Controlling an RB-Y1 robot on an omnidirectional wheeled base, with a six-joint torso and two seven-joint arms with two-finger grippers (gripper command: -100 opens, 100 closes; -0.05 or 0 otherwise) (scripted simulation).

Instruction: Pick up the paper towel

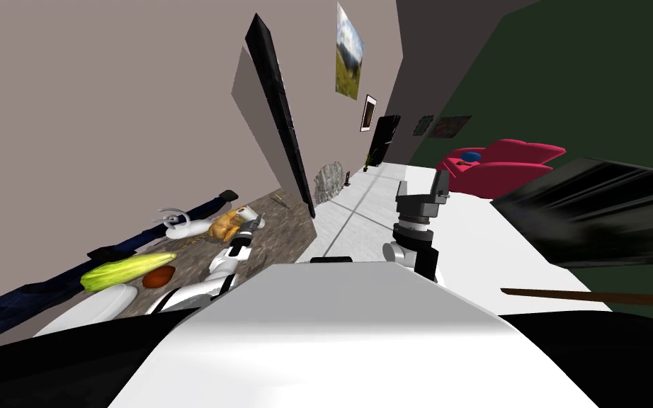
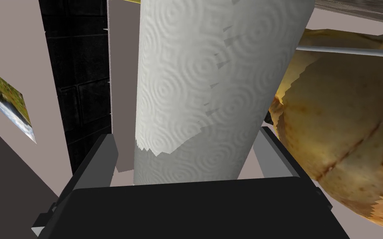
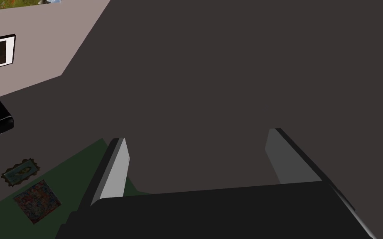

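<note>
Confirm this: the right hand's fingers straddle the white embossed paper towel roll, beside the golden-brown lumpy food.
Wrong arm: it is the left hand whose fingers straddle the white embossed paper towel roll, beside the golden-brown lumpy food, as the left wrist view shows.

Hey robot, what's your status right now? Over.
Left gripper open, fingers astride the paper towel roll, not yet clamped. Right gripper open, holding nothing. Golden-brown lump crowds the roll's side.
</note>
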